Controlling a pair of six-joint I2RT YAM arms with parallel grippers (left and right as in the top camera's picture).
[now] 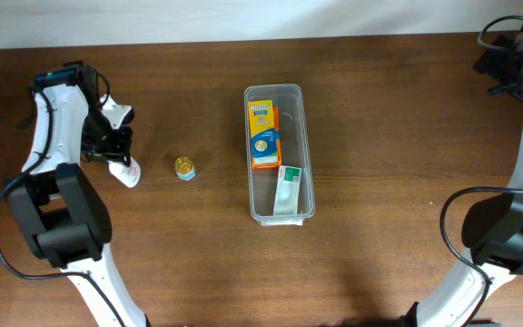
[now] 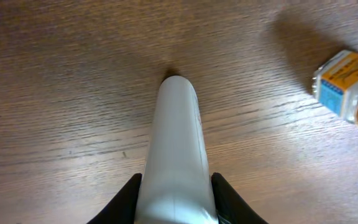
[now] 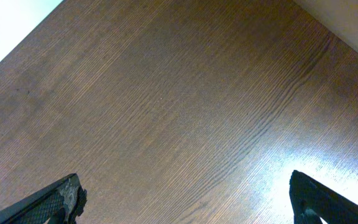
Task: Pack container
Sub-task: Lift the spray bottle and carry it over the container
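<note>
— Left of the container (image 1: 273, 88), what's the left gripper (image 1: 119, 159) doing?
— It's gripping a white tube (image 1: 129, 173). On the left wrist view its fingers (image 2: 126, 205) are pressing against both sides of the tube, set narrow and holding it. The tube's rounded end is pointing away from the camera, low over the table (image 1: 379, 136). I can't tell whether it's touching the wood.
— Anything else on that side?
— A small jar (image 1: 184, 168) with a yellow top is sitting between the tube and the container, apart from both.
— And the container itself?
— It's sitting near the middle of the table, clear plastic, with its long side running away from the robot. An orange box (image 1: 263, 134) is lying flat in its far half, along the left wall. A green and white packet (image 1: 289, 191) is lying in the near half, toward the right wall. I can't tell whether its far end is touching the box or just lying beside it.
— Right gripper?
— The right gripper (image 3: 185, 205) is hanging well to the right of the container, near the table's far edge. Its fingers are standing wide apart, with only bare wood showing between them.
</note>
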